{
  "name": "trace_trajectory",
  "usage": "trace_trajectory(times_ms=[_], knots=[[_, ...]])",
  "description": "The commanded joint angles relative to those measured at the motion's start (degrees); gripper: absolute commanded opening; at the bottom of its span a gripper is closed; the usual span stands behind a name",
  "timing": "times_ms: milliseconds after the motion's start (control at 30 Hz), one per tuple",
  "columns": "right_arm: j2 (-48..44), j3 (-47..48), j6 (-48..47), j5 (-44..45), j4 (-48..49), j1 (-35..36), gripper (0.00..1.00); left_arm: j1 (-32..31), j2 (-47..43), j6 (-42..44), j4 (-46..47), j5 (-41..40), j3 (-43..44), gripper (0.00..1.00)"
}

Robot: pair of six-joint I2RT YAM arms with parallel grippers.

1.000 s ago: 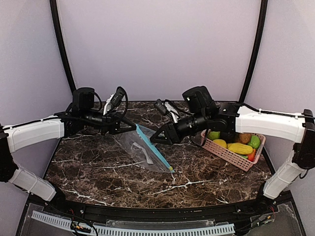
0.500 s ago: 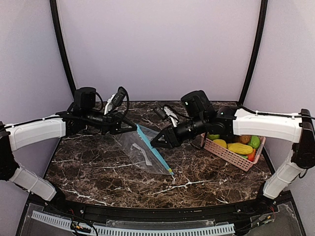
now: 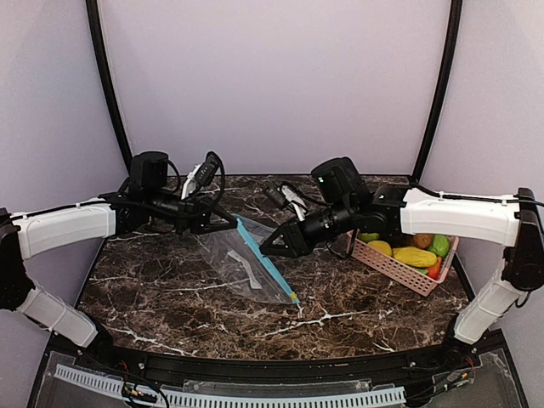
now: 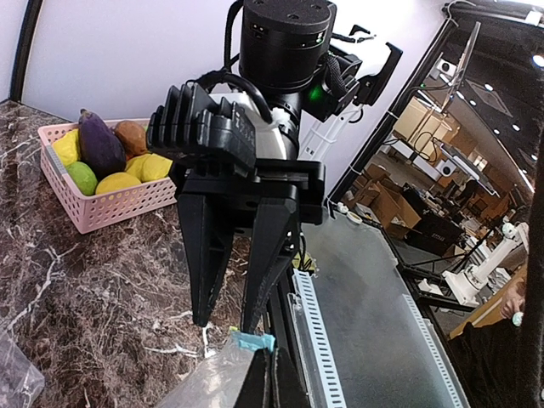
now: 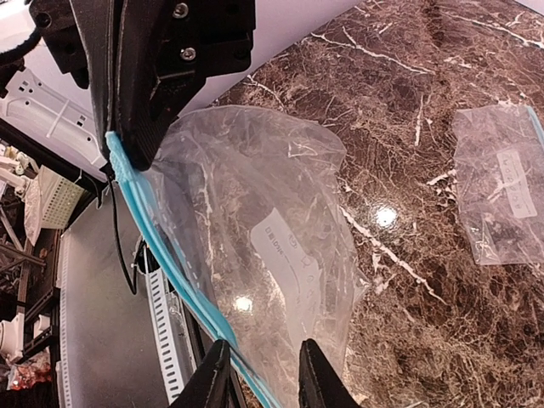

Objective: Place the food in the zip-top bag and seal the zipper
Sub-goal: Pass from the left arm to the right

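The marble table (image 3: 170, 314) carries the clear zip-top bag (image 3: 242, 259) at mid-frame, its upper blue-zipper corner lifted and pinched in the closed left tool (image 3: 230, 219). At the right of the frame, the pink basket (image 3: 387, 265) holds the food (image 3: 415, 255). The right tool (image 3: 264, 247), fingers slightly parted, straddles the zipper strip without gripping it.

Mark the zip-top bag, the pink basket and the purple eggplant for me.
zip-top bag (image 5: 255, 195), right wrist view, on its clear film.
pink basket (image 4: 110, 208), left wrist view, on its slatted front wall.
purple eggplant (image 4: 100, 146), left wrist view, on its glossy body.
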Motion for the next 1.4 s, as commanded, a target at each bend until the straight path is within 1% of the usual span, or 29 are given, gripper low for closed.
trace_trajectory(times_ms=[0, 300, 1133, 1367], knots=[[-0.65, -1.32, -0.71, -1.88, 1.93, -0.58, 0.27, -0.54, 0.31, 0.92, -1.88, 2.05, 2.06, 0.01], [-2.99, -4.01, -0.08, -2.55, 2.92, -1.81, 0.26, -0.55, 0.60, 1.46, -2.70, 1.76, 2.34, 0.01], [0.93, -3.06, -0.78, -6.11, 4.58, -1.65, 0.22, -0.63, 1.45, 1.40, -2.88, 2.34, 2.52, 0.01], [1.72, -2.41, -1.08, -9.82, 4.67, -0.79, 0.22, -0.63, 1.82, 1.62, -3.20, 2.38, 2.63, 0.01]])
